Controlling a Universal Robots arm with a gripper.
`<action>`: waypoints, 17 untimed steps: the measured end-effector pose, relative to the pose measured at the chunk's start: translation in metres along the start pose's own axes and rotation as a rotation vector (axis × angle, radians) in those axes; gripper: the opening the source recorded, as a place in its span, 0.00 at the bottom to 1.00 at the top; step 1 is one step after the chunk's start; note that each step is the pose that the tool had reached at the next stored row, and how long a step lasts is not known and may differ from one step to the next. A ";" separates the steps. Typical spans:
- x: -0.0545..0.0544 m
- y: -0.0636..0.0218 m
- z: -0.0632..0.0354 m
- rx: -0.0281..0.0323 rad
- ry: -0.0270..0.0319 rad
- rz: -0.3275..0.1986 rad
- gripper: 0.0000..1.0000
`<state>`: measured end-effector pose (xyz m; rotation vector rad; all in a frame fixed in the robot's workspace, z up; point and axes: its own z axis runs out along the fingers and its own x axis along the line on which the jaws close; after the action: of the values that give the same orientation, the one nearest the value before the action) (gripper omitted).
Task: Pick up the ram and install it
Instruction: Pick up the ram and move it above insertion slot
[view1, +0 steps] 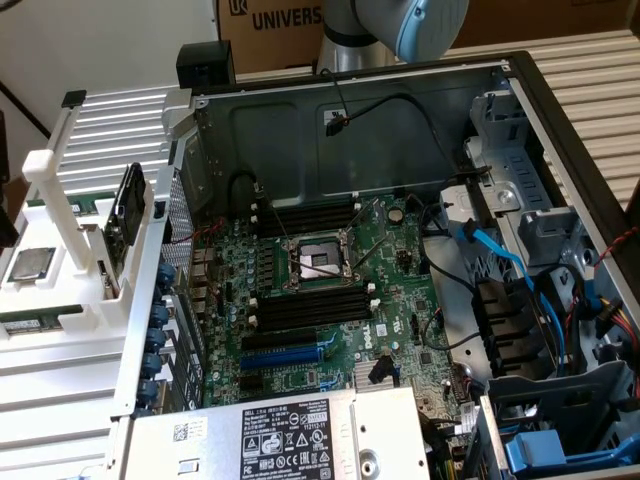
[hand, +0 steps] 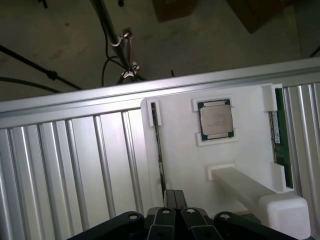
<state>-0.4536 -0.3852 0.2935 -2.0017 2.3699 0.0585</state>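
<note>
In the wrist view, my gripper hangs high above a white parts fixture, its two dark fingers pressed together and holding nothing. A ram stick stands on its long edge in a fixture slot, seen as a thin dark line that runs straight away from my fingertips. The exterior view shows that dark-green stick upright in the fixture, at the exterior view's left of the open computer case. A second green stick stands on edge in clips at the fixture's opposite side. The motherboard's black memory slots hold nothing.
A processor chip sits in a fixture pocket, and a white post rises close to my fingers. Ribbed metal table surrounds the fixture. In the case are the CPU socket, a blue expansion slot, loose cables and the power supply.
</note>
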 end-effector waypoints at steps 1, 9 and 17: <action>0.000 -0.0002 0.0018 0.0000 0.0000 0.000 0.11; 0.001 -0.0011 0.0164 0.0000 0.0000 0.000 0.11; 0.007 -0.0017 0.0325 0.0000 0.0000 0.000 0.11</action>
<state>-0.4528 -0.3903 0.2607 -2.0015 2.3701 0.0584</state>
